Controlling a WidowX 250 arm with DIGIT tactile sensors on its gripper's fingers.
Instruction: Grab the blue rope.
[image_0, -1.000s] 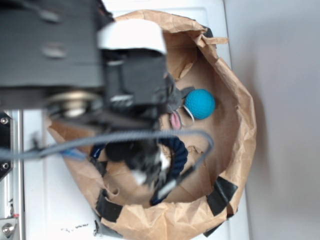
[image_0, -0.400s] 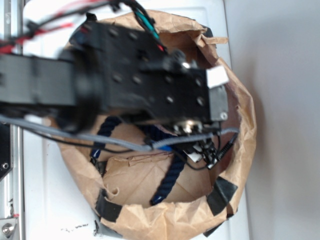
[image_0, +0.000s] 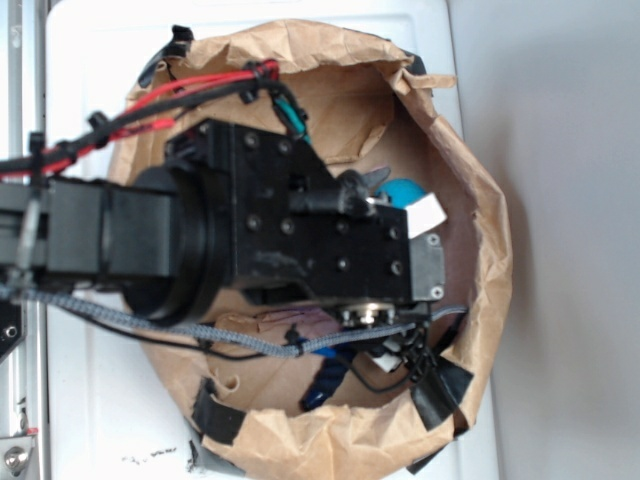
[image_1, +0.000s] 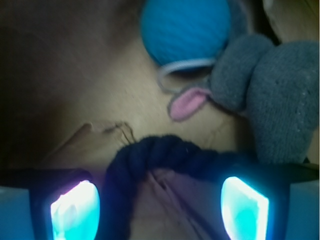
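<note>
Careful: your fingers (image_1: 160, 200) stand wide open, holding nothing, the rope (image_1: 165, 155) arching between them; the plush (image_1: 270, 95) just beyond could snag.

1. The exterior view is evenly and brightly lit; the white surface (image_0: 90, 420) at lower left is nearly washed out.
2. A soft shadow is cast to the right of the paper bag (image_0: 480, 300).
3. The wrist view is dim, its upper left almost black.
4. Two glowing cyan patches at the bottom corners are overexposed.
5. The teal ball (image_1: 185, 30) and grey plush toy (image_1: 270, 95) are rendered soft.
</note>
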